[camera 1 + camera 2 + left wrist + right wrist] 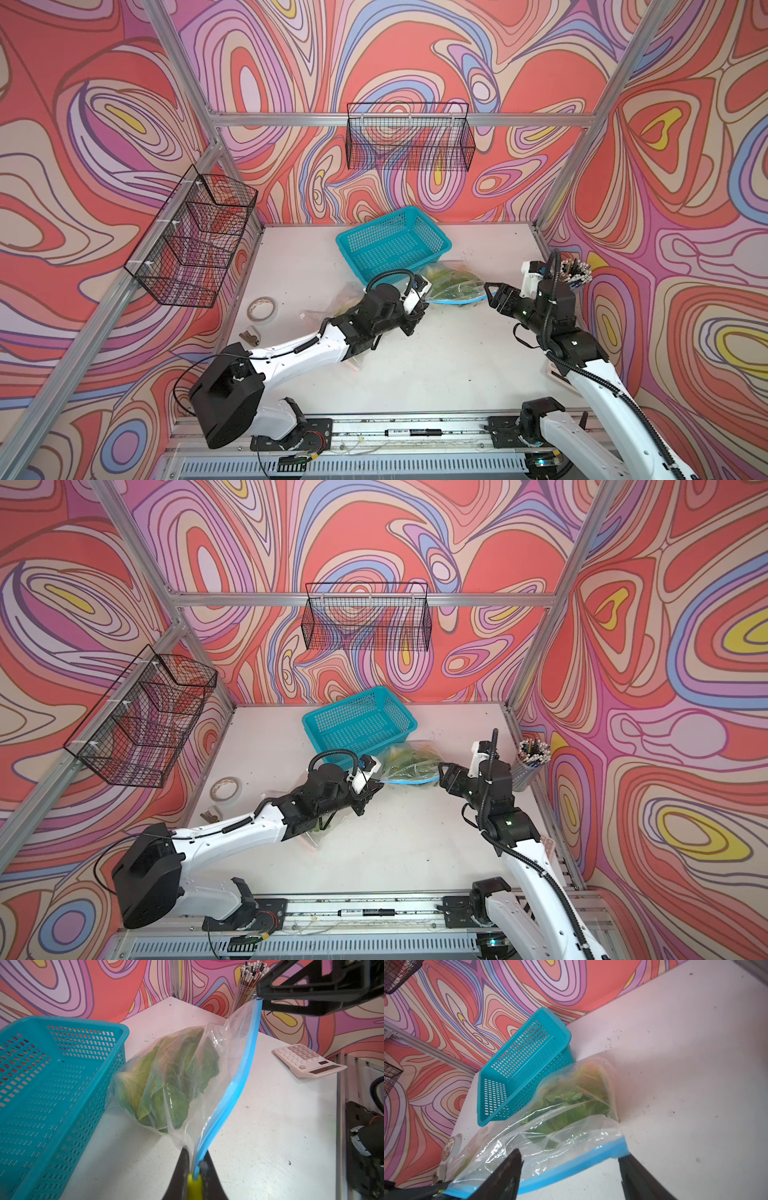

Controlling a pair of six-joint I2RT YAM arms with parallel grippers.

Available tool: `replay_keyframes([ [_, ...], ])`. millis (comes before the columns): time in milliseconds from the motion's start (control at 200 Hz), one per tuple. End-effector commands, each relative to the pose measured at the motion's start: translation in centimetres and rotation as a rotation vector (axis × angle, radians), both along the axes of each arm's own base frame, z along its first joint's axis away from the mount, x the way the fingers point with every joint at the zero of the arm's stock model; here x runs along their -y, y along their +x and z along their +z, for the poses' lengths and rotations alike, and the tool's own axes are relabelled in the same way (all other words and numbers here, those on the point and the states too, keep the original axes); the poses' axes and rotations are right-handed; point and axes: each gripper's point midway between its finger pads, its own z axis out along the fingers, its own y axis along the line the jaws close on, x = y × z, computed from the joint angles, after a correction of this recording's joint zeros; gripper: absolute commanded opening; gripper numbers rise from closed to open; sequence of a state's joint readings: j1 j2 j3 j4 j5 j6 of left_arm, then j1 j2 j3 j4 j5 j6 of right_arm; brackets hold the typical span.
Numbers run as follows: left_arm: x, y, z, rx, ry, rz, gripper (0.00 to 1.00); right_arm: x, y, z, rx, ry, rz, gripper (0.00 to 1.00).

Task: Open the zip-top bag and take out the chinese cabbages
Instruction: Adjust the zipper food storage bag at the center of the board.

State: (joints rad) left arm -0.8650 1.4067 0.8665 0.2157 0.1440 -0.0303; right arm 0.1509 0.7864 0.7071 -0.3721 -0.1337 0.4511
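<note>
Left wrist view: my left fingers (pixel 184 1169) clamp the bag's (pixel 209 1057) zip strip (pixel 239 1076); my right fingers (pixel 504 1176) stand wide at its far end. Cabbages (pixel 166 1078) lie bagged beside the basket (pixel 83 1022). I should close right on one lip only.

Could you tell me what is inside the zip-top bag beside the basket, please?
Green leafy chinese cabbages show through the clear zip-top bag; overlapping leaves hide how many there are.

Clear zip-top bag (pixel 226 1043) is edged by a blue strip. chinese cabbages (pixel 172 1076) are noted green-yellow. Teal perforated basket (pixel 72 1021) and white table (pixel 436 365) are logged. walls (pixel 395 54) are covered in red-pink-purple swirls.
</note>
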Motion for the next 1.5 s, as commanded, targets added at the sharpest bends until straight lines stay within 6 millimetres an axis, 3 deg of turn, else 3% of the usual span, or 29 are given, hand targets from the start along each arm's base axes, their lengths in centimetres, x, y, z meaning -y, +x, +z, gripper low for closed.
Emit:
replay_keyframes([
  [0, 1.0, -0.7, 0.1, -0.063, 0.013, -0.050, 0.02, -0.2, -0.3, 1.5, 0.096, -0.138, 0.089, 0.77],
  [215, 1.7, -1.0, 0.3, -0.103, 0.038, -0.094, 0.02, -1.9, -0.5, 4.9, 0.275, -0.235, 0.227, 0.73],
  [331, 2.0, -1.1, 0.1, -0.145, 0.054, -0.120, 0.02, -2.6, -0.4, 5.3, 0.312, -0.288, 0.293, 0.71],
  [616, 2.0, -0.3, -0.1, -0.240, 0.034, -0.123, 0.02, -5.5, 0.2, 3.7, 0.314, -0.422, 0.387, 0.68],
  [736, 1.6, 0.1, -0.2, -0.263, 0.024, -0.111, 0.02, -7.7, -0.1, 3.1, 0.320, -0.505, 0.426, 0.68],
  [891, 0.6, 0.9, -0.4, -0.299, 0.013, -0.089, 0.02, -8.9, -0.4, 3.1, 0.349, -0.528, 0.468, 0.68],
  [1207, 0.2, 1.4, -0.4, -0.353, -0.002, -0.111, 0.02, -13.5, -1.7, 0.9, 0.334, -0.699, 0.649, 0.68],
  [1497, -0.1, 1.5, 0.0, -0.381, -0.009, -0.129, 0.02, -15.0, -1.9, 0.3, 0.349, -0.745, 0.732, 0.67],
])
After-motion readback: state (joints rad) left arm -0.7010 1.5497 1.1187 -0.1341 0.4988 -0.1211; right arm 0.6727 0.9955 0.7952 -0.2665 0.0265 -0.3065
